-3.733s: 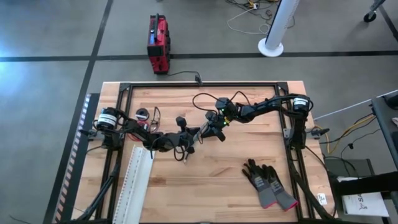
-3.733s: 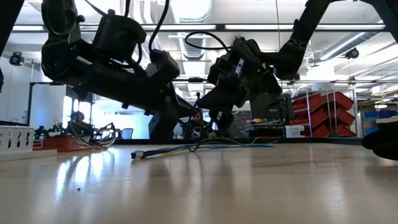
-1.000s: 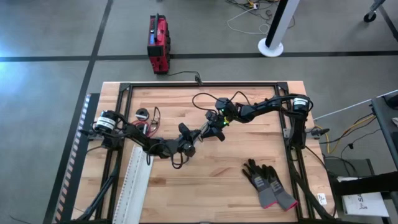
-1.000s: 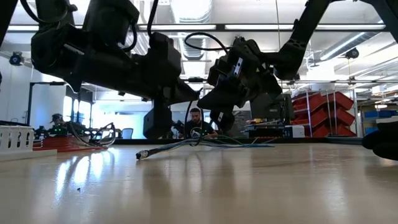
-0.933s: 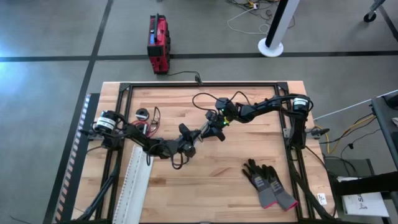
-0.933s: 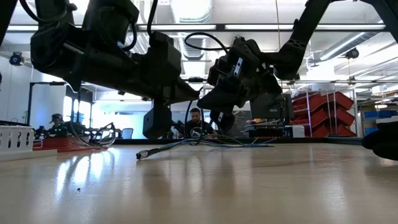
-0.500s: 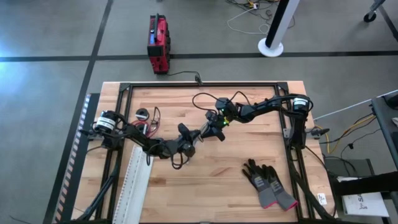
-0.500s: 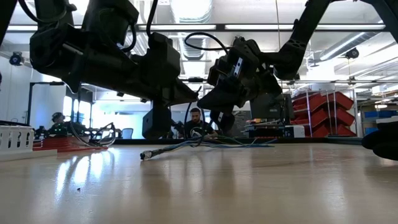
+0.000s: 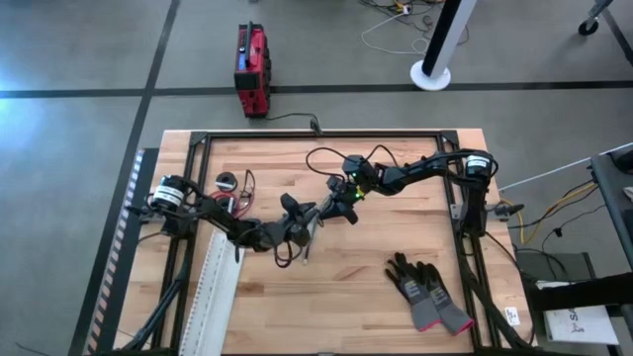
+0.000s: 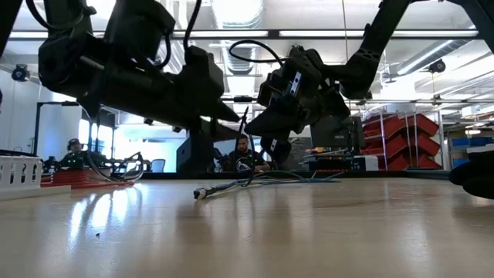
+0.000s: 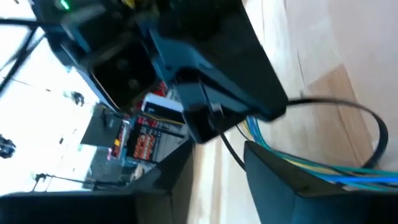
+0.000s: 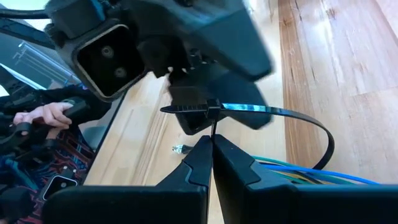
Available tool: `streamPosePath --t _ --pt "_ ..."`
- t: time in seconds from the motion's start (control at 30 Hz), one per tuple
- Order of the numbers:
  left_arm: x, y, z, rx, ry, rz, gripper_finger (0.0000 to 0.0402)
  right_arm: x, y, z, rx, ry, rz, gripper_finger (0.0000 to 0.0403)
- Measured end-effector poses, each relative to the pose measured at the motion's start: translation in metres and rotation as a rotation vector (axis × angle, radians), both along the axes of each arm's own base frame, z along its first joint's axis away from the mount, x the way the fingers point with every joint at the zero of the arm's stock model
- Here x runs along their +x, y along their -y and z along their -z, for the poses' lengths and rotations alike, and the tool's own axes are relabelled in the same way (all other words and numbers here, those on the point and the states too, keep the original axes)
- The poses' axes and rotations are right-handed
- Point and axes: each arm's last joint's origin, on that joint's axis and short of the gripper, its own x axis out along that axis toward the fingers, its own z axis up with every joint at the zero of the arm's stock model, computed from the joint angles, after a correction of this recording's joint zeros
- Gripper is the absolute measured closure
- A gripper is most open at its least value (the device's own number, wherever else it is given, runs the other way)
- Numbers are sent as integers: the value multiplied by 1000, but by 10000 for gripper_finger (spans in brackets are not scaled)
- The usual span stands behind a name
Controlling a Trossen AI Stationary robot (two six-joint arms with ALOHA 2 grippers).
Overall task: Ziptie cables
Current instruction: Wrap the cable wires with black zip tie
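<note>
The cables (image 9: 310, 245) are a thin bundle of blue, yellow and black wires (image 12: 298, 174) lying on the wooden table, free end toward the near edge (image 10: 199, 193). A black ziptie (image 12: 298, 118) loops loosely around them. At mid-table the two grippers face each other closely. My right gripper (image 12: 211, 144) is shut on a thin black strand of the ziptie below its head (image 12: 211, 111). My left gripper (image 11: 217, 168) stands open, one finger on each side of that strand (image 11: 230, 149). A small red-and-black coil (image 9: 230, 184) lies at the far left. My right gripper pinches the ziptie's thin strand (image 12: 212, 132) between its two fingertips, just below the ziptie's head. The strand runs straight from the head into the fingers. The loop hangs slack around the cables, which rest on the table.
Black gloves (image 9: 427, 290) lie near the front right. A long white slotted strip (image 9: 213, 297) lies at the near left. A black frame (image 9: 316, 135) borders the table. A red box (image 9: 252, 69) stands on the floor beyond. People sit in the room behind (image 10: 243, 150).
The free end of the cable bundle has slid along the table toward its right edge. My left gripper has turned a little beside the right gripper, which has kept still.
</note>
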Motion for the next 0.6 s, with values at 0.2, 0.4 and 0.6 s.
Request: streamPosePath --t 0.2,0.4,0.6 --pt "0 -8 7 -124 24 -14 252 0 0 0 0 0 0 403" --pt "1 -15 9 -219 62 -7 273 0 0 0 -4 2 -2 403" --pt "0 -18 12 -219 31 -21 348 0 0 0 -6 4 -3 403"
